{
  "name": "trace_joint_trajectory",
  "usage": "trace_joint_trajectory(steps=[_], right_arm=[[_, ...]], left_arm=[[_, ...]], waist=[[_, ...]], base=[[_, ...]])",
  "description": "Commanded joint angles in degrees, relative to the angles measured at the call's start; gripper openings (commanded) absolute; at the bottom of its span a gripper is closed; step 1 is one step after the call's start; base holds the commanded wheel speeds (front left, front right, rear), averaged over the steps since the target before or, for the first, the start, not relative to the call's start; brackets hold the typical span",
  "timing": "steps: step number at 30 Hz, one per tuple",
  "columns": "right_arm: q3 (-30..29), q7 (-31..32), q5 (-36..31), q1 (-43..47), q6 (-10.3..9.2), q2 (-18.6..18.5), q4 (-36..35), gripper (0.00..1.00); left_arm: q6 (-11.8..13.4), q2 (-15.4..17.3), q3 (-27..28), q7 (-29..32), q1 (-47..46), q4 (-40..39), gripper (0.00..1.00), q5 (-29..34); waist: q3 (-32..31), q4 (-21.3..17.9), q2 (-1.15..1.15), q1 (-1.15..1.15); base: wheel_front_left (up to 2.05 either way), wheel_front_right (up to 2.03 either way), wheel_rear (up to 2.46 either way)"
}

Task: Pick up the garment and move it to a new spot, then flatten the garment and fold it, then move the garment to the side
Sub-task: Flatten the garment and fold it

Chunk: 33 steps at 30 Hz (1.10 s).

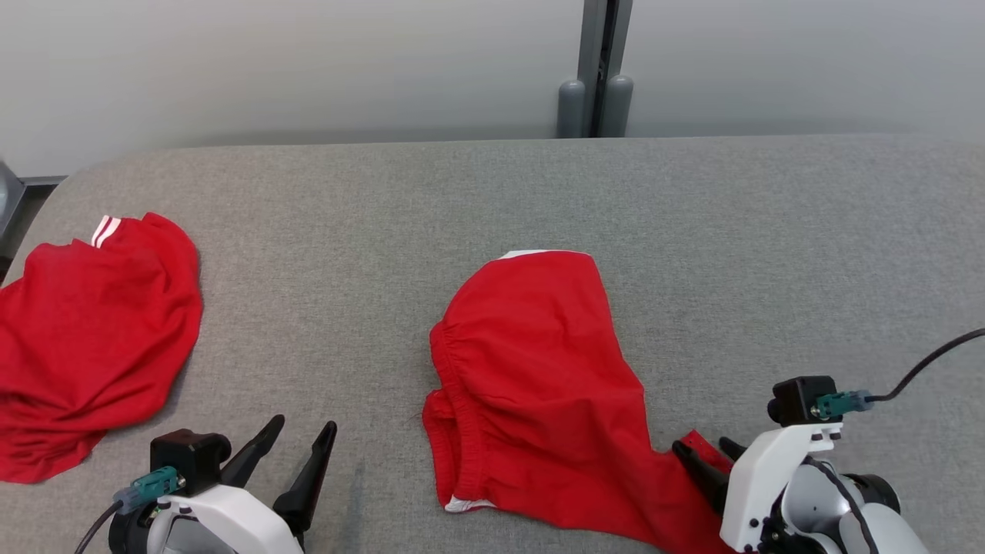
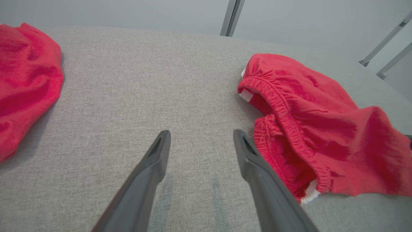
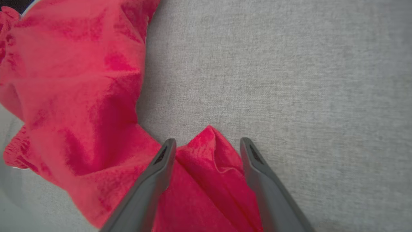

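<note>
Shorts, red and crumpled, lie on the grey worktop around the middle of its near edge. One corner trails off toward the near right, and that is the part nearest the robot. The right gripper sits over this corner. In the right wrist view its fingers stand well apart, with a raised peak of cloth between them that neither finger pinches, so it holds nothing. Its low position on the trailing corner suits either letting that corner go or taking a fresh hold to pull it out, and I cannot tell which. The left gripper is at the near left, also spread and empty. It hovers over bare worktop just beside the elastic waistband, so it seems placed to take that side when spreading begins. The waistband faces left and gapes, with white trim showing at its near end. The body is bunched in soft folds rather than flat, so by my reading the flattening and folding are not yet done. The spot looks well chosen, with open worktop on every side to spread the cloth. Further out, another red garment with white stripes is heaped at the left edge, well apart from the shorts and probably kept there out of the way. Beyond the far edge stand a pale wall and a grey post.
</note>
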Motion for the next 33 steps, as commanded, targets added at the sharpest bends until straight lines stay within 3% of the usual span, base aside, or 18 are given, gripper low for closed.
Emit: trace_joint_trajectory(steps=[1,2,3,4,14,24,33], right_arm=[[0.7,-0.2,0.4,-0.8,0.01,-0.1,1.5,1.0],[1.1,0.0,0.6,-1.1,0.01,-0.1,2.3,0.51],[1.7,0.0,0.6,-1.3,0.01,-0.1,2.9,0.21],[1.9,-0.3,0.7,-1.5,0.01,0.0,3.5,0.0],[0.4,-7.1,1.2,-5.9,0.01,-0.2,5.4,0.0],[-7.0,-13.5,2.4,-14.5,0.01,-0.5,11.7,0.0],[-15.1,-19.8,-0.8,-22.4,0.01,-1.5,22.1,0.0]], left_arm=[[-0.4,0.2,0.0,-0.3,-1.2,0.2,1.0,-0.4],[-0.4,0.2,0.0,-0.3,-1.3,0.3,1.0,-0.4],[-0.5,0.2,-0.1,-0.4,-1.4,0.4,1.0,-0.5],[-0.5,0.2,0.0,-0.3,-1.5,0.5,1.0,-0.5],[-0.2,0.4,-0.2,-0.5,-1.7,0.4,1.0,-0.5],[-1.1,1.2,-0.3,-0.1,-3.1,-0.4,1.0,-0.6],[-2.1,1.7,-0.6,-0.4,-4.8,0.1,1.0,-0.6]], waist=[[0.5,0.7,0.0,0.0],[0.6,0.9,0.0,0.0],[0.8,1.1,0.0,0.0],[0.8,1.3,0.0,0.0],[1.1,1.3,0.0,0.0],[4.4,1.2,0.0,0.0],[6.8,2.7,0.0,0.0]], base=[[0.0,0.0,0.0],[0.0,0.0,0.0],[0.0,0.0,0.0],[0.0,0.0,0.0],[0.0,0.0,0.0],[0.0,0.0,0.0],[0.0,0.0,0.0]])
